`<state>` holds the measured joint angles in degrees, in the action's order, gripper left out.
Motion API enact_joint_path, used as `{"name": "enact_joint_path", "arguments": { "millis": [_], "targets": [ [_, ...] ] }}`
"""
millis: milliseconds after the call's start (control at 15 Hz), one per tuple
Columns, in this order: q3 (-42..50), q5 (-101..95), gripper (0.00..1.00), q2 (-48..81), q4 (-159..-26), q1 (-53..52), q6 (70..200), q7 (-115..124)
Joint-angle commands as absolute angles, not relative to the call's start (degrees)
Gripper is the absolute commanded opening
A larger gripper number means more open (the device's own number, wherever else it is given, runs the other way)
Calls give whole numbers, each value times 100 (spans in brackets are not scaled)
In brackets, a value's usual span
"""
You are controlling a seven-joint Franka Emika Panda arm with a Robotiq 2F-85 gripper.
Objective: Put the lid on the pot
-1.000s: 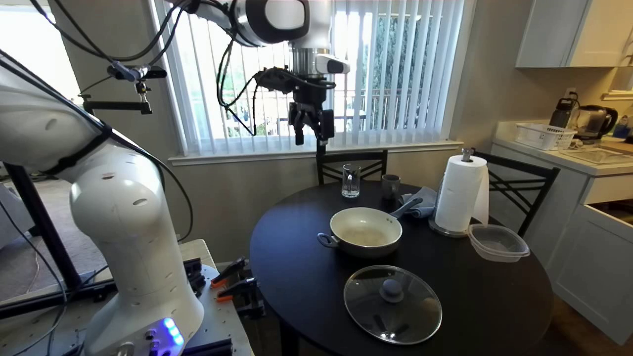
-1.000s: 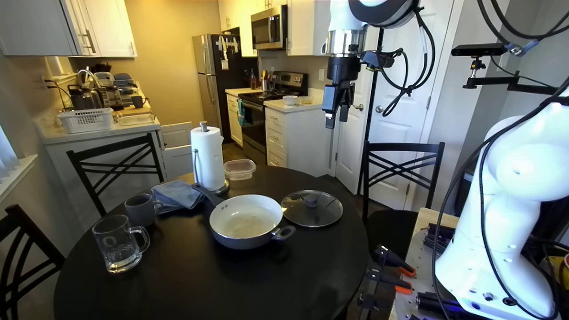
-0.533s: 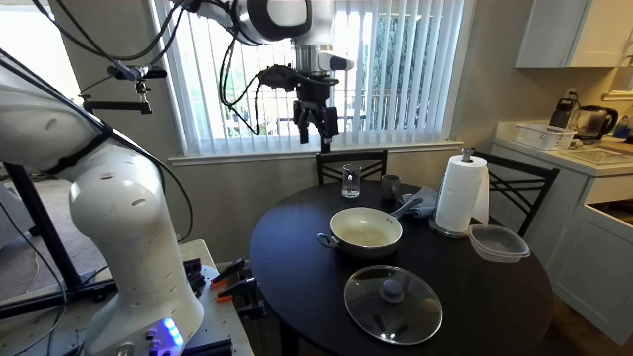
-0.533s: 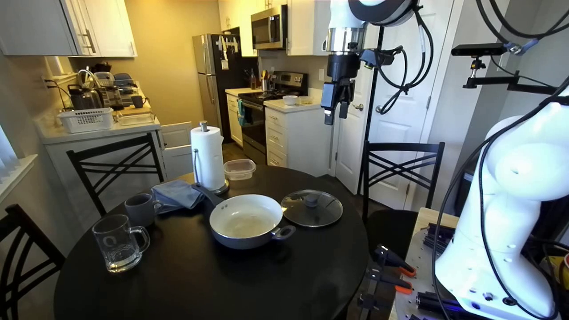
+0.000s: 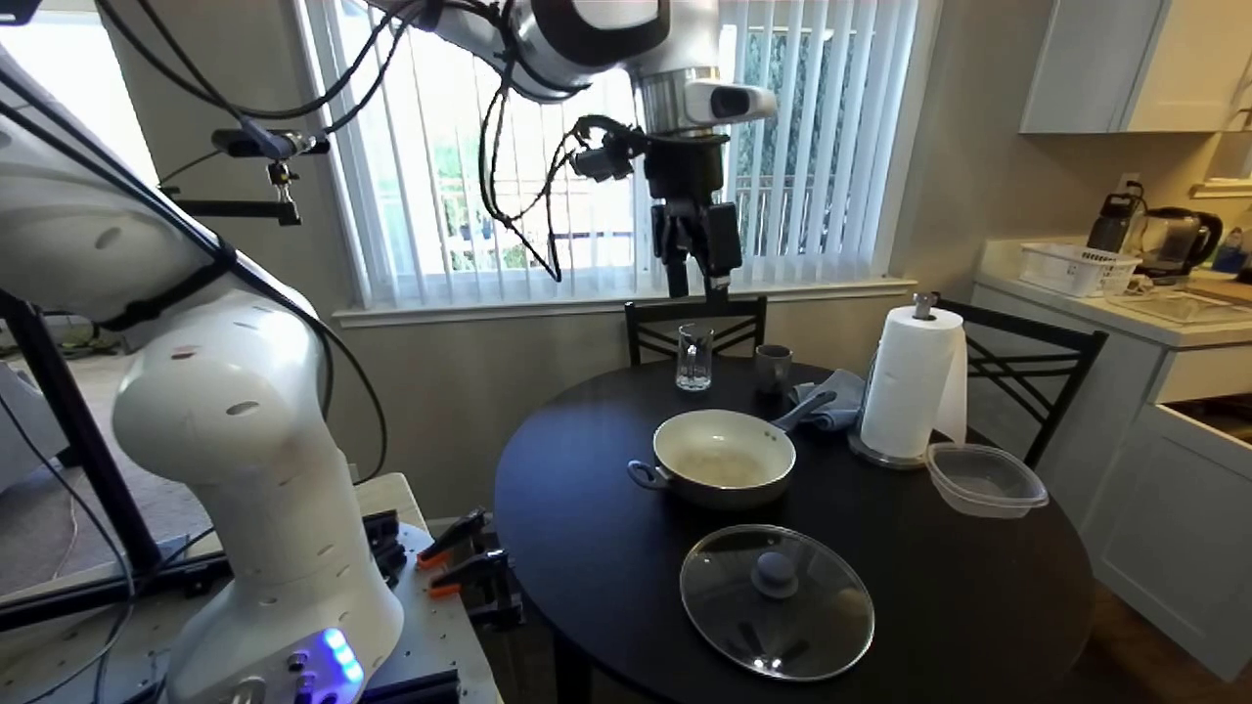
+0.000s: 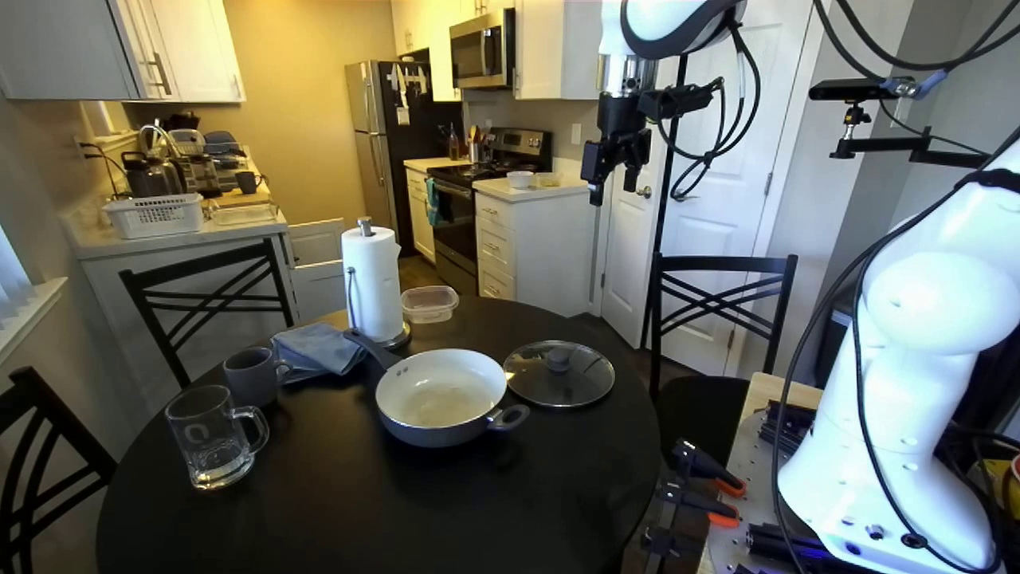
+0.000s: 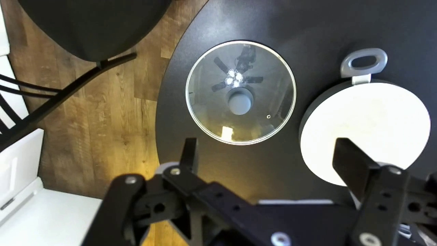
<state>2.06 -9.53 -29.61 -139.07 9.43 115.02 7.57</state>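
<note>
My black gripper (image 7: 266, 147), spread wide, holds nothing; a round clear-glass, metal-rimmed lid (image 7: 241, 93) lies near a shallow round grey pale-lined pot (image 7: 367, 131).

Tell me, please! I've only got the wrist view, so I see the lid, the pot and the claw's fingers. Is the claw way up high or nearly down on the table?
Observer: Up high. In both exterior views the claw hangs in the air, with a clear gap down to the table.
Operator: Okay! Is there anything past the edge of my picture?
Observer: Yes, a clear glass mug stands on the opposite side of the pot from the lid.
Operator: Ooh. Any more cups I could bump?
Observer: Yes, a grey mug stands close to the glass one.
</note>
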Motion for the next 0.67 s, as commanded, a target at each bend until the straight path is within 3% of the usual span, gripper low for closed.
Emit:
{"name": "enact_joint_path", "arguments": {
  "millis": [0,467,600],
  "targets": [
    [244,-1210,100,-2433,-14069,1070,12602,1127],
    [537,-1625,100,-1086,-14373,1367,14829,1104],
    [558,-1495,100,-1309,-14347,1282,14484,995]
  ]
}}
